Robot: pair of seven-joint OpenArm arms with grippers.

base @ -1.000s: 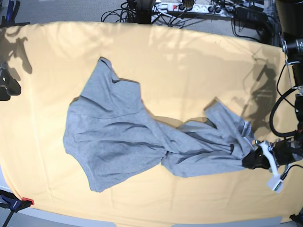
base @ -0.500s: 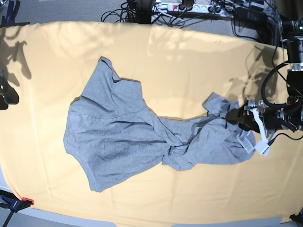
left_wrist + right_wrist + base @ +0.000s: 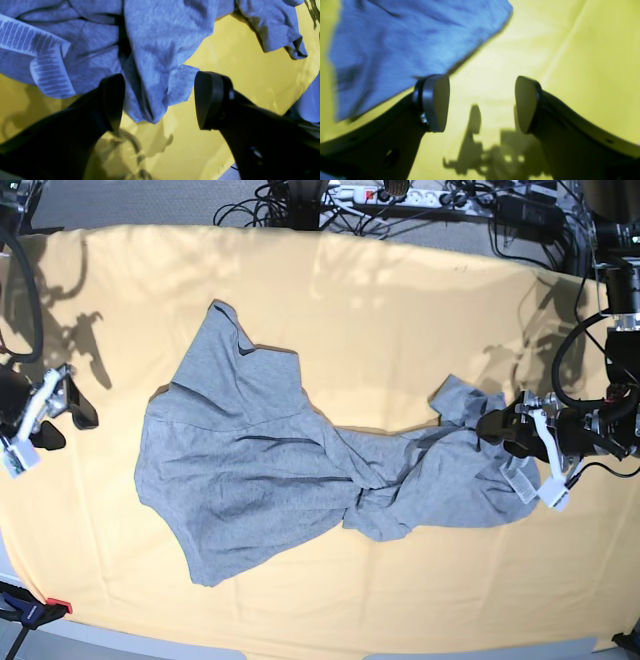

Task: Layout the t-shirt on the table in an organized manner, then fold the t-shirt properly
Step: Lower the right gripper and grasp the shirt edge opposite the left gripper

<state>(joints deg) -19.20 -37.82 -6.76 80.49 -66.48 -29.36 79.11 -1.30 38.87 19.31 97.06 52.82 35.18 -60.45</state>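
Note:
The grey t-shirt [image 3: 260, 465] lies crumpled on the table [image 3: 400, 310], broad at the left and twisted into a narrow bunch at the right. My left gripper [image 3: 503, 433] hovers open at that right end. In the left wrist view a fold of the t-shirt [image 3: 155, 50] lies between the wide-apart fingers [image 3: 112, 100] of the left gripper [image 3: 160, 100], untouched by them, with a white care label [image 3: 47, 72] to the left. My right gripper [image 3: 65, 423] stands open left of the shirt. The right wrist view shows the right gripper [image 3: 481, 103] over bare cloth, the t-shirt [image 3: 407, 37] up-left.
Cables and a power strip [image 3: 400, 195] run behind the table's far edge. A clamp [image 3: 30, 610] grips the near left corner. The left arm's body and cables [image 3: 610, 380] stand at the right edge. Arm shadows fall on the table's cloth.
The left gripper let go of the shirt's right end after carrying it toward the far side. The right arm has swung in from the left edge toward the shirt, jaws wider.

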